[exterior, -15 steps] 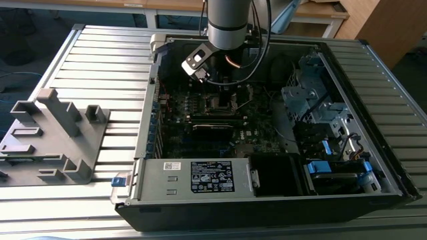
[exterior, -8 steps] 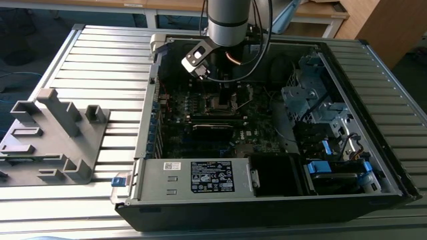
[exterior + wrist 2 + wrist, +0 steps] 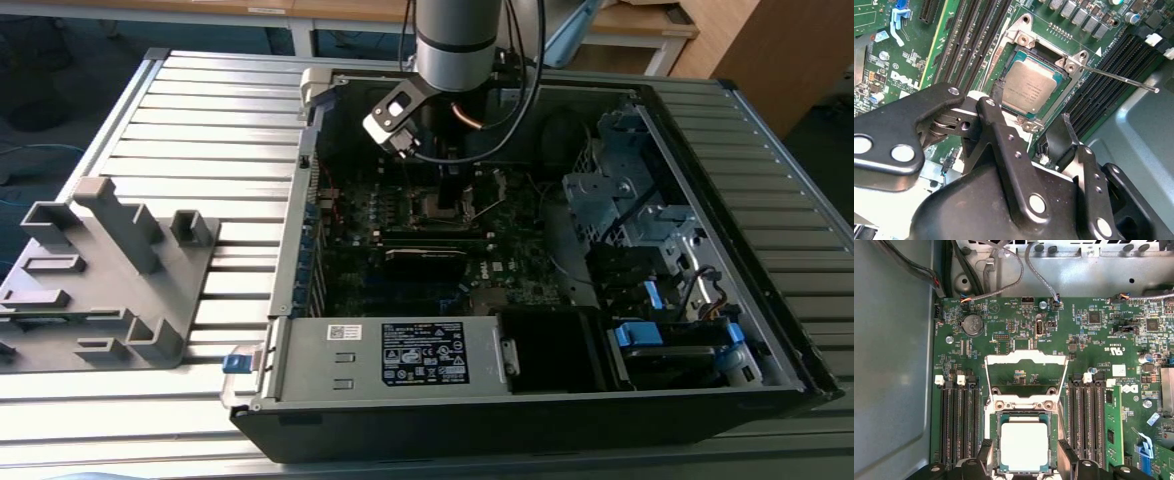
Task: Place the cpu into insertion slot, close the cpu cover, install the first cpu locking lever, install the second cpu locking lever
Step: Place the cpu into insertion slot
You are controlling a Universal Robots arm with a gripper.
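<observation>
In the exterior view, the gripper [image 3: 454,188] is being held low inside the open computer case [image 3: 534,420], just above the insertion slot [image 3: 438,207]. In the second wrist view, the cpu [image 3: 1029,89] is being shown seated in the slot, with the fingers [image 3: 998,95] spread either side of it and gripping nothing. In the first wrist view, the cpu cover [image 3: 1025,358] is being shown raised open beyond the chip.

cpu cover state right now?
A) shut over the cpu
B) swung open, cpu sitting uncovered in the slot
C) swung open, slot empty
B: in the first wrist view the cpu cover stands swung back from the insertion slot, the cpu lies bare in it, and the claw is open astride it.
</observation>
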